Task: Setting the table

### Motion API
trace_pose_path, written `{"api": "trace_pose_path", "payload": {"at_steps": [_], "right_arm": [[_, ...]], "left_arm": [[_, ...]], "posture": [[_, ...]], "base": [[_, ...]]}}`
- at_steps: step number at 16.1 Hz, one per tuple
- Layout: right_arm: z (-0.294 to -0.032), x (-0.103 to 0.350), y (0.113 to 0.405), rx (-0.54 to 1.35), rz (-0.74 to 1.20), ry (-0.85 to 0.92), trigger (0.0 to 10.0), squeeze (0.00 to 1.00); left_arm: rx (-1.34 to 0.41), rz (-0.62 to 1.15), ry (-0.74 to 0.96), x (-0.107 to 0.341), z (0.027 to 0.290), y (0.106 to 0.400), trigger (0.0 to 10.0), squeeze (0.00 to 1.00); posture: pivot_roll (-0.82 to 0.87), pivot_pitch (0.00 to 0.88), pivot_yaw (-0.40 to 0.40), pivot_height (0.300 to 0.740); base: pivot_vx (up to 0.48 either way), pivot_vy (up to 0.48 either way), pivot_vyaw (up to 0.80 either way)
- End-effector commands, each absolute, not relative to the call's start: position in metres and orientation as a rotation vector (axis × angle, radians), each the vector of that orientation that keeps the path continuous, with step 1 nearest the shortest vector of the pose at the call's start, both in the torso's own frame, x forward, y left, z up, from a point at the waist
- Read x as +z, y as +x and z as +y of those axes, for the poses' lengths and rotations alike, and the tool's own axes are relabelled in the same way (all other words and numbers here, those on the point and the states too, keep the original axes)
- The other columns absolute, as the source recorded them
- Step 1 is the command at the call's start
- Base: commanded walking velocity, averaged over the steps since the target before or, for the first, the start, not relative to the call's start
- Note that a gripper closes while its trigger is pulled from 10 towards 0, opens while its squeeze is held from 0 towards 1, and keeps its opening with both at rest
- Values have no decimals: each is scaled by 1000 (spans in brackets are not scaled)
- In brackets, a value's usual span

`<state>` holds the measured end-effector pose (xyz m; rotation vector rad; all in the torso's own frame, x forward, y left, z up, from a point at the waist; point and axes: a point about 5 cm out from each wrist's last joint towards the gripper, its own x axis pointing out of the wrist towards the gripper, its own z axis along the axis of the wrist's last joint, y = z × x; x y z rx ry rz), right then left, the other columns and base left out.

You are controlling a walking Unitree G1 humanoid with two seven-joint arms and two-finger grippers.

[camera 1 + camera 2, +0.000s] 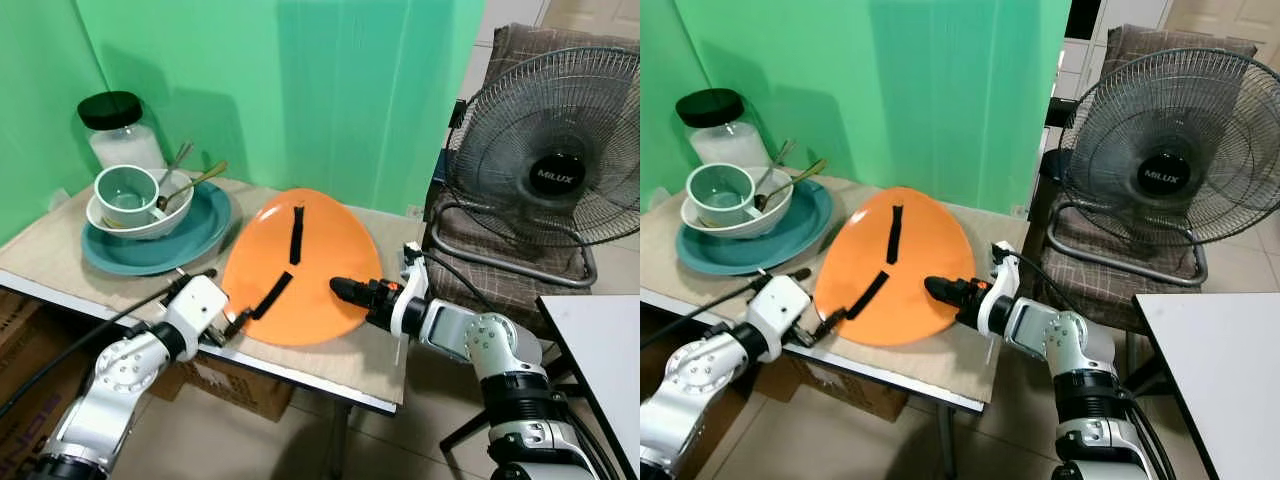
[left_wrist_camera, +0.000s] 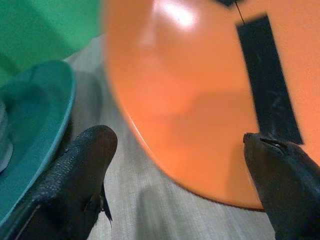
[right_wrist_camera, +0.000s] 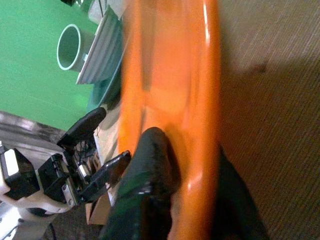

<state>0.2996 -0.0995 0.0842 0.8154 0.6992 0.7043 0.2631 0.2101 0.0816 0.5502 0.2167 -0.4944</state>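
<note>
A large orange plate (image 1: 300, 265) with two black tape strips is tilted up on the beige table (image 1: 330, 365). My right gripper (image 1: 345, 290) is shut on its right rim; in the right wrist view the fingers (image 3: 150, 170) clamp the orange edge (image 3: 200, 100). At the plate's front left edge my left gripper (image 1: 235, 322) stands open, apart from the rim. The left wrist view has its two fingertips (image 2: 75, 175) on either side of the plate's edge (image 2: 200, 125). A teal plate (image 1: 150, 245) at the back left carries a white bowl (image 1: 140, 218), a pale green cup (image 1: 125, 192) and spoons (image 1: 190, 182).
A glass jar (image 1: 118, 125) with a black lid stands behind the dishes against the green backdrop. A floor fan (image 1: 555, 160) leans on a chair right of the table. A white tabletop (image 1: 600, 350) is at the right. Cardboard boxes (image 1: 235, 385) sit under the table.
</note>
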Motion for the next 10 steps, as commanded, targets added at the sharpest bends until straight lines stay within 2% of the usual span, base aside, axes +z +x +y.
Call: {"api": "trace_pose_path", "payload": {"at_steps": [1, 3, 5, 10], "right_arm": [[-99, 92, 304, 703, 667, 820, 0, 0], [-99, 96, 305, 711, 647, 837, 0, 0], [-109, 111, 304, 713, 554, 823, 0, 0], [-144, 153, 285, 660, 306, 743, 0, 0]], "left_arm": [[-459, 208, 547, 88, 215, 267, 10000, 0], [-425, 142, 519, 103, 215, 273, 10000, 0], [-333, -17, 404, 148, 212, 280, 10000, 0], [-295, -155, 225, 193, 186, 264, 10000, 0]], "posture": [[-54, 0, -16, 740], [-53, 0, -11, 740], [-49, 0, -8, 740], [-64, 0, 23, 740]], "base": [[0, 0, 0], [0, 0, 0], [0, 0, 0], [0, 0, 0]]}}
